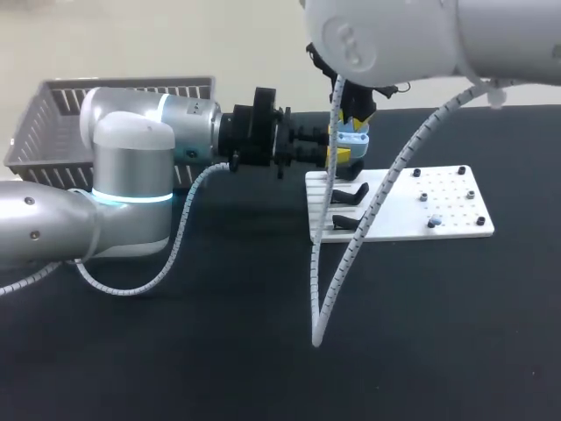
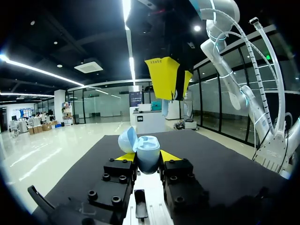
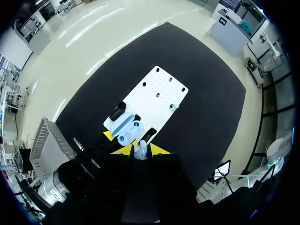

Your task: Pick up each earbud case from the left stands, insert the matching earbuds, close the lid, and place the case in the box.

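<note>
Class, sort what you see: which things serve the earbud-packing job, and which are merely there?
Job: earbud case in left gripper; earbud in right gripper; white stand board; grey basket.
Merely there: black table; white cable hose.

Tabletop (image 1: pixel 263 351): basket (image 1: pixel 39 123) at ten o'clock, stand board (image 1: pixel 447 215) at three o'clock; earbud case (image 1: pixel 354 137) in the left hand (image 1: pixel 340 155) above the board's nine-o'clock end.

Silver arms (image 1: pixel 131 189), white cables (image 1: pixel 368 228), yellow-tipped fingers (image 2: pixel 171 156)
</note>
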`<state>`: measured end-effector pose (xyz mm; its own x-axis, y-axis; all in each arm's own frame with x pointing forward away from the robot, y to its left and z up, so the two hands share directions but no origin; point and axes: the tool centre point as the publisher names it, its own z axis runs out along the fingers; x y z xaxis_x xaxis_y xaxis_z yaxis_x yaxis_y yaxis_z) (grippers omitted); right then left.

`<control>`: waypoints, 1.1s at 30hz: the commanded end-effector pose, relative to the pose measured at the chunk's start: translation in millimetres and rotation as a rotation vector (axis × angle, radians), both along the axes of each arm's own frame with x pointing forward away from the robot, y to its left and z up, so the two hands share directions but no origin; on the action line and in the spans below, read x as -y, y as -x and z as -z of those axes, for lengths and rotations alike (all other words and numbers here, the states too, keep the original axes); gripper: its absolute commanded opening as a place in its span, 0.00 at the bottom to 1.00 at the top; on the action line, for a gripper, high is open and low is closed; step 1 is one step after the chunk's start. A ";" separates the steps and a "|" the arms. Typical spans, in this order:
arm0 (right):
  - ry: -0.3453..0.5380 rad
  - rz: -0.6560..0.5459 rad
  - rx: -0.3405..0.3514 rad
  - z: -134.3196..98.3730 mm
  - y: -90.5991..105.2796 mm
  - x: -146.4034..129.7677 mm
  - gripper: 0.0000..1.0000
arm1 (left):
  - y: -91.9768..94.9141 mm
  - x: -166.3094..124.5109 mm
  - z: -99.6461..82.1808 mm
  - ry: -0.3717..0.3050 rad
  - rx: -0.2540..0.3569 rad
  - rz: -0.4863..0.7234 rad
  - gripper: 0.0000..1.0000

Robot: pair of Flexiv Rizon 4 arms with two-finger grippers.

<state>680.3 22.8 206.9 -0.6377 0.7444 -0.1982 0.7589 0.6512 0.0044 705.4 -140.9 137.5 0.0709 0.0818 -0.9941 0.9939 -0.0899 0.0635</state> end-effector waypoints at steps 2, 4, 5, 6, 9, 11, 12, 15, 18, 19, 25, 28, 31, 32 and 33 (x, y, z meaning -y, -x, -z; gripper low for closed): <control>0.005 0.003 -0.007 4.8 -2.3 -1.8 0.00 | -0.2 0.3 0.7 0.002 0.001 -0.001 0.00; 0.006 0.004 -0.010 6.5 -2.3 -2.1 0.00 | -0.2 0.3 0.7 0.002 0.001 -0.001 0.00; 0.006 0.004 -0.011 7.1 -2.3 -2.3 0.00 | -0.2 0.3 0.7 0.002 0.001 -0.001 0.00; 0.007 0.005 -0.012 7.8 -2.6 -2.3 0.00 | -0.2 0.3 0.7 0.002 0.001 -0.001 0.00; 0.005 0.006 -0.014 9.6 -4.7 -1.3 0.00 | -0.2 0.3 0.7 0.002 0.001 -0.001 0.00; 0.006 0.007 -0.016 11.0 -6.2 -0.7 0.00 | -0.2 0.3 0.7 0.002 0.001 -0.001 0.00; 0.006 0.008 -0.017 11.6 -6.8 -0.3 0.00 | -0.2 0.3 0.7 0.002 0.001 -0.001 0.00; 0.007 0.010 -0.020 13.4 -8.6 1.2 0.00 | -0.2 0.3 0.7 0.002 0.001 -0.001 0.00; 0.012 0.010 -0.019 15.1 -10.9 2.4 0.00 | -0.2 0.3 0.7 0.002 0.001 -0.001 0.00; 0.013 0.011 -0.019 15.3 -11.2 2.6 0.00 | -0.2 0.3 0.7 0.002 0.001 -0.001 0.00; 0.014 0.011 -0.021 17.9 -16.2 4.2 0.00 | -0.2 0.3 0.7 0.002 0.001 -0.001 0.00; 0.012 0.012 -0.023 18.8 -18.1 4.6 0.00 | -0.2 0.3 0.7 0.002 0.001 -0.001 0.00; 0.012 0.013 -0.027 21.0 -19.5 4.9 0.00 | -0.2 0.3 0.7 0.002 0.001 -0.001 0.00; 0.012 0.013 -0.028 21.8 -19.7 5.0 0.00 | -0.2 0.3 0.7 0.002 0.001 -0.001 0.00; 0.012 0.013 -0.028 22.4 -19.6 4.9 0.00 | -0.2 0.3 0.7 0.002 0.001 -0.001 0.00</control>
